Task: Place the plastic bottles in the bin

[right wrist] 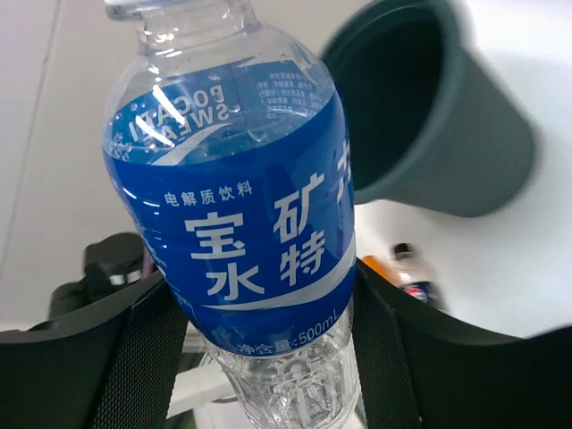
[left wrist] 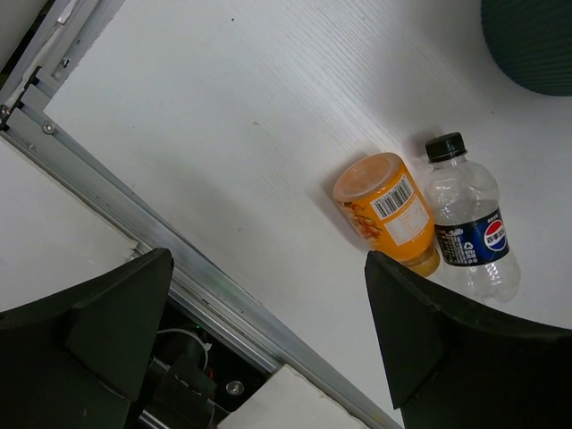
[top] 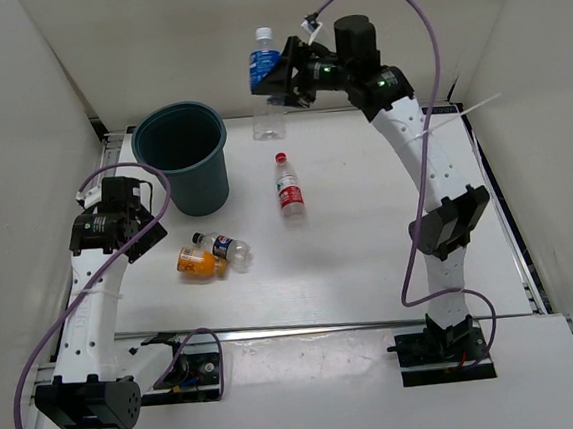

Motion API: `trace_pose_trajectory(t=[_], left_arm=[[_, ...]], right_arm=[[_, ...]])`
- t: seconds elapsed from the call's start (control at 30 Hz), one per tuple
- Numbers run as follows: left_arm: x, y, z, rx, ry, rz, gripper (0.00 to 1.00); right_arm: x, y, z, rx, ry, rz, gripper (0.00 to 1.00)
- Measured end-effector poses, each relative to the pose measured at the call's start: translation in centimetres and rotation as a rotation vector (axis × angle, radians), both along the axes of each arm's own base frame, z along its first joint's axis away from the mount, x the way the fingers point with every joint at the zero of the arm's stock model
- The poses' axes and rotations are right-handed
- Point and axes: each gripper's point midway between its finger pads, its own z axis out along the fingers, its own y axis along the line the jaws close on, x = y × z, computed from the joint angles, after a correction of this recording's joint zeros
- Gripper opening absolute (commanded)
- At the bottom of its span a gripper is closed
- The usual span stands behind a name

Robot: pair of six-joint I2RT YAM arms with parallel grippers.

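Note:
My right gripper [top: 277,82] is shut on the clear bottle with the blue label [top: 264,76], holding it upright above the table's far edge; in the right wrist view this blue-label bottle [right wrist: 241,223] fills the gap between both fingers [right wrist: 134,357]. The dark teal bin [top: 182,153] stands at the far left, its mouth open upward; the bin [right wrist: 429,116] shows behind the bottle. A red-capped bottle [top: 287,185] lies mid-table. The orange-filled bottle [top: 199,263] and the small dark-label bottle [top: 224,247] lie side by side. My left gripper [top: 144,219] hangs open to the left of the orange bottle [left wrist: 391,211] and the dark-label bottle [left wrist: 469,219].
A metal rail [top: 326,323] runs along the table's near edge, with the arm bases below it. White walls close in the table on the left, back and right. The purple cable [top: 420,22] loops over the right arm.

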Motion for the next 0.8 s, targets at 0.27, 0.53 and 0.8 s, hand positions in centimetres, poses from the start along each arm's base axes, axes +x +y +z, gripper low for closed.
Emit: trace_pose_trajectory(t=[0.27,0.53,0.8], left_arm=[[-0.4,-0.3,0.5,-0.014,-0.024,-0.012,1.00],[-0.9,-1.2,1.1,-0.054,-0.014,-0.075,1.00],[0.2,-3.3,5.1,-0.137,-0.120,-0.181,1.00]], right_arm=[[-1.8,5.4,1.8,0.113,-0.032,0.093,0.39],[-0.5,8.1,0.5,0.126,-0.060,0.056,0.41],[1.2,9.4,2.6,0.150,-0.227,-0.085,0.40]])
